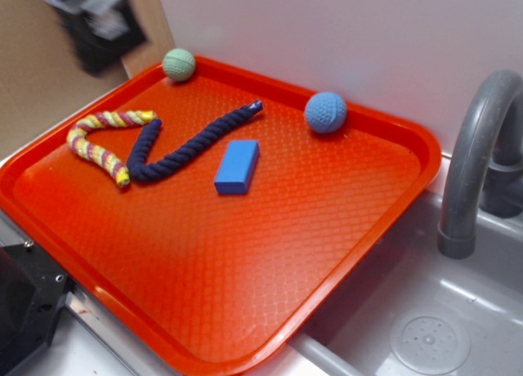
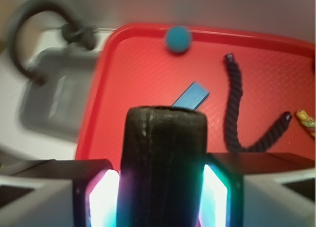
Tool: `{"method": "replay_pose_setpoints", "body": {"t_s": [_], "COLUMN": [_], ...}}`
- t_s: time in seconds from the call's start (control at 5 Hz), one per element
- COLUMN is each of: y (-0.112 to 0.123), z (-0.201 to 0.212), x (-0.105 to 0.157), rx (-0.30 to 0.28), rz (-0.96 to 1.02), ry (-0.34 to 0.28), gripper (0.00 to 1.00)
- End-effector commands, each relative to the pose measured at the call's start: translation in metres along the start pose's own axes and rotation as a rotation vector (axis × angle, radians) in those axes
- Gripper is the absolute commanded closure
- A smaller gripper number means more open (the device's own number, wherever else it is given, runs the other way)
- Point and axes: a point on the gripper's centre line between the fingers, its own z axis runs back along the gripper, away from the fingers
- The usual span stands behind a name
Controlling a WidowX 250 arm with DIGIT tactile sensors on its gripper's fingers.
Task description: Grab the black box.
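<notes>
Clamped between the claw's [image 2: 161, 187] 2 glowing pads [image 2: 104, 197] stands the black box [image 2: 164, 163], upright and filling the gap from side to side, so the jaws are closed narrow on it and not empty. Only the wrist view shows this; in the exterior view neither the claw nor the box can be made out, apart from a blurred dark shape at the top left corner that cannot be identified. Judging from that, the grab itself looks done and the step in hand is keeping the hold secure. Beyond and below the claw lies the red tray [image 2: 148, 89], with the blue block [image 2: 191, 96] just past the top of the box, the blue ball [image 2: 178, 39] farther ahead near the tray's far rim, and the dark blue rope [image 2: 234, 108] ahead and to the claw's right. A grey sink [image 2: 54, 103] with its faucet [image 2: 29, 34] sits off to the claw's left. To do this well, the robot would likely hold steady pressure, avoid any twist that lets the smooth rounded block slide between the pads, and keep the box high enough to stay apart from the blue block. The wrist picture is blurred, so how deep the box sits in the pads cannot be told exactly.
</notes>
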Motion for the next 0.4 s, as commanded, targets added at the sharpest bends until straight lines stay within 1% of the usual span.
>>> {"method": "replay_pose_setpoints", "body": {"t_s": [0.0, 0.2], "y": [0.007, 0.008], "z": [0.017, 0.006], "x": [-0.004, -0.004], "rx": [0.048, 0.074], "rz": [0.029, 0.052], "ry": [0.023, 0.064], "gripper": [1.00, 1.00]}}
